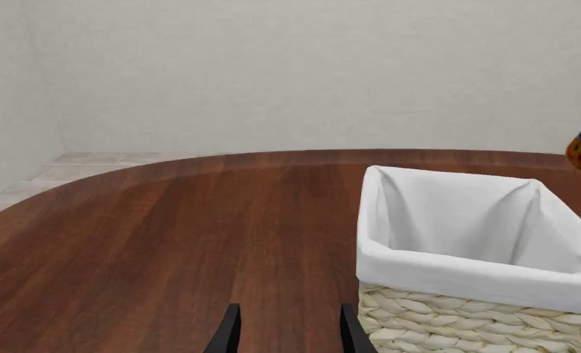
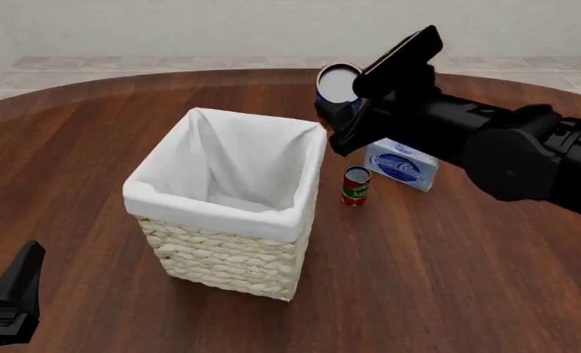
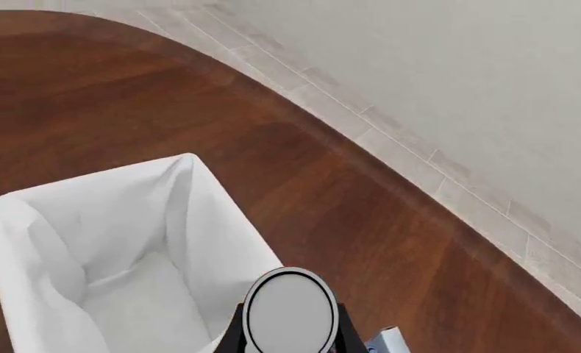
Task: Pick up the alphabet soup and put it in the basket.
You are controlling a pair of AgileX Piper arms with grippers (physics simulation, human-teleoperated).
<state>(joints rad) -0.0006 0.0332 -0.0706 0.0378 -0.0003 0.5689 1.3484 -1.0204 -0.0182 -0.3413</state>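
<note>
Resting low at the near left corner of the front view, the left tool [image 2: 11, 294] sits over bare dark wood; its wrist view shows two black fingers [image 1: 225, 334] spread apart with nothing between them.

To the right of it, near the middle of the worktop [image 2: 94, 147], stands the basket [image 2: 226, 254], a tall square of cream wicker with a white cloth lining folded over its rim. The lining is visible down to the bottom, and nothing shows inside.

Further right, the right tool [image 2: 345, 110] reaches in from the right edge on a thick black arm. It pinches the alphabet soup [image 2: 337, 88], a can with a dark blue label and a pale silvery top, held in the air just above and beyond the basket's far right corner. In the right wrist view the can's round top [image 3: 290, 312] sits between the black fingers, with the open basket [image 3: 35, 220] below and to one side.

On the worktop below the arm, a small red-and-green can [image 2: 357, 186] stands upright just beside the basket's right wall. A white and blue box [image 2: 401, 165] lies just beyond it, to the right.
</note>
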